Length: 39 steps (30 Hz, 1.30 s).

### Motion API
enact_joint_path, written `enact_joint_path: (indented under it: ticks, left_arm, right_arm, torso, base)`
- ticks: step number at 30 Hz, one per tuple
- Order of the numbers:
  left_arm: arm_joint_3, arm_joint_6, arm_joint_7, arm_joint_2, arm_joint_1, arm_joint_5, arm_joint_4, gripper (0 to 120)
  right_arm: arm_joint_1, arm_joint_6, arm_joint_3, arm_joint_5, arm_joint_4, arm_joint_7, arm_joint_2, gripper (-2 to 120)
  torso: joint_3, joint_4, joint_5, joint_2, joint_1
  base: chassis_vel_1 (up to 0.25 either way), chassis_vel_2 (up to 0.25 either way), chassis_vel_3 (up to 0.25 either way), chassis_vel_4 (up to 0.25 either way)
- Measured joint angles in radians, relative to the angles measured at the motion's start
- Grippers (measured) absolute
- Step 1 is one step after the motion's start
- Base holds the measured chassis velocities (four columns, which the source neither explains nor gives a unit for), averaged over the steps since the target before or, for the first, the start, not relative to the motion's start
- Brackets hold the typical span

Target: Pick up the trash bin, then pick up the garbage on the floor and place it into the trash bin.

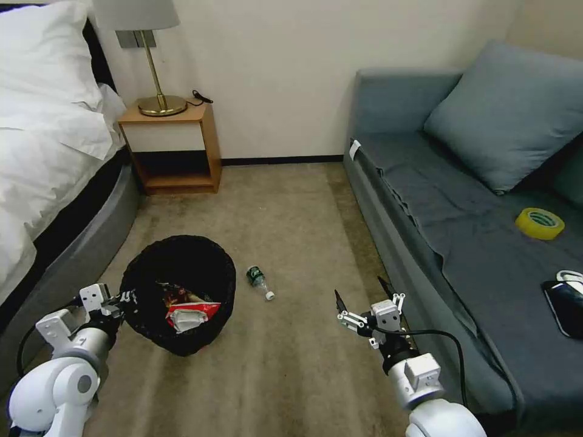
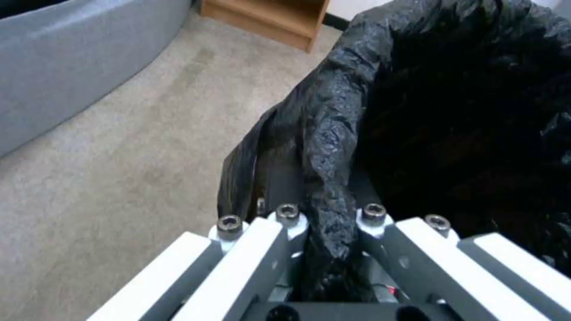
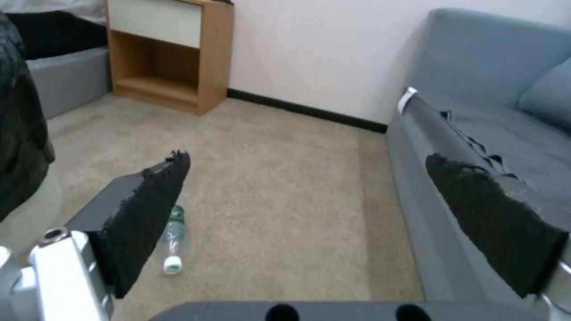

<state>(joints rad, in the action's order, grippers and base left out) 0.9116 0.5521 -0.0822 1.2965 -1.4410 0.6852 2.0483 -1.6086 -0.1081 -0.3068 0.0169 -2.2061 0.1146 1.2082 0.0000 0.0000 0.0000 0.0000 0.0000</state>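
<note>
The left gripper [image 1: 124, 298] is clamped on the rim of the trash bin [image 1: 178, 294], at the bin's left side as the head camera sees it. In the left wrist view the left gripper [image 2: 329, 218] has its white links drawn close together, with a bunched fold of the black bag liner [image 2: 327, 147] pinched between them. The bin sits over the beige carpet [image 1: 291, 352], between the bed [image 1: 54, 182] and the middle of the floor; whether it rests on the carpet or is lifted cannot be told. Inside it lie a red-and-white crumpled wrapper [image 1: 191, 314] and some darker scraps that are too small to make out.

The right gripper [image 1: 362, 299] hovers above the carpet near the front edge of the grey sofa [image 1: 461, 255], its 2 black fingers spread wide apart and holding nothing. In the right wrist view the right gripper [image 3: 303, 196] frames bare carpet, with the small green bottle [image 3: 173, 236] lying just beside one fingertip [image 3: 151, 209].

The bottle [image 1: 260, 282] lies on its side on the carpet, white cap pointing toward the robot, just right of the bin and apart from it, and well left of the right gripper.

On the sofa seat sit a yellow tape roll [image 1: 540, 223] and, nearer the robot, a black phone [image 1: 566, 306]. A wooden nightstand [image 1: 173, 149] with a brass lamp [image 1: 159, 97] stands against the far wall beside the bed
</note>
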Motion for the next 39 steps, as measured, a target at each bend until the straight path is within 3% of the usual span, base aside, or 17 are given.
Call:
enact_joint_path:
  ticks: [39]
  left_arm:
    - [0.021,-0.001,0.002,-0.042,0.022,0.035,-0.038,3]
  right_arm:
    - [0.034,-0.008,0.052,-0.015,0.039,-0.015,0.013,100]
  torso:
    - [0.0,0.0,-0.0001,0.0,0.0]
  base:
    - [-0.062,0.06,0.061,-0.059]
